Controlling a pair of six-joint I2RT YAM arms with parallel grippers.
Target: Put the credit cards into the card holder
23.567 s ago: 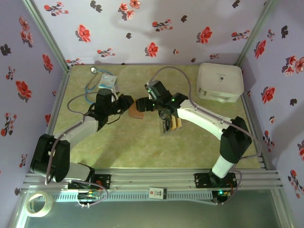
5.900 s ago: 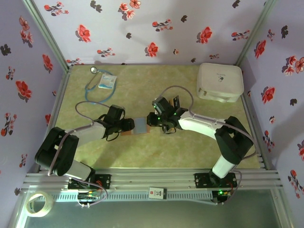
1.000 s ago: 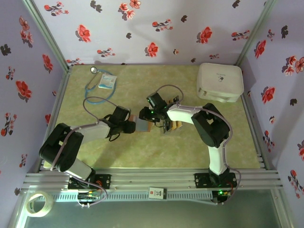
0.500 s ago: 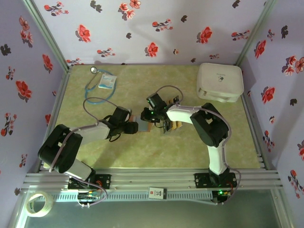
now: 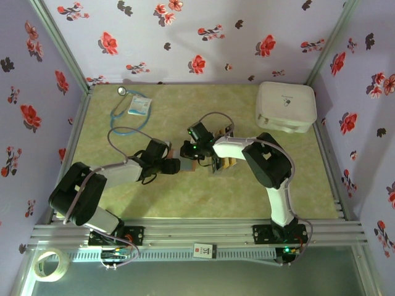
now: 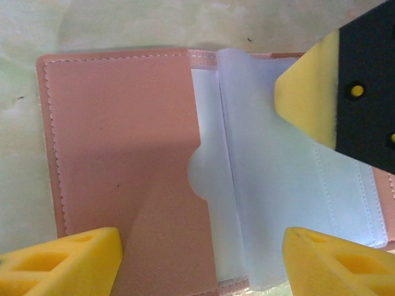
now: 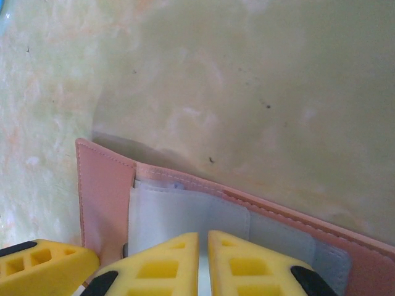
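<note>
The card holder [image 6: 117, 148] lies open on the table, its reddish-brown flap to the left and its clear pockets [image 6: 290, 191] to the right. It is seen from above as the holder [image 5: 187, 165] between the two grippers. My left gripper [image 6: 203, 265] is open, its yellow fingers [image 6: 62, 259] standing to either side low over the holder. My right gripper [image 7: 203, 259] is shut on a thin clear pocket leaf [image 7: 185, 216] at the holder's edge. Its fingertip [image 6: 308, 92] also shows in the left wrist view. The credit cards [image 5: 222, 163], black and yellow-orange, lie just right of the holder under the right arm.
A big white rounded case [image 5: 286, 106] sits at the back right. A stethoscope [image 5: 123, 114] and a small packet [image 5: 139, 103] lie at the back left. A tape roll [image 5: 49, 264] rests outside the front rail.
My left gripper's jaws have opened wider over the holder. My right gripper's jaws have closed onto the clear leaf, and the right arm's elbow has swung a little left.
</note>
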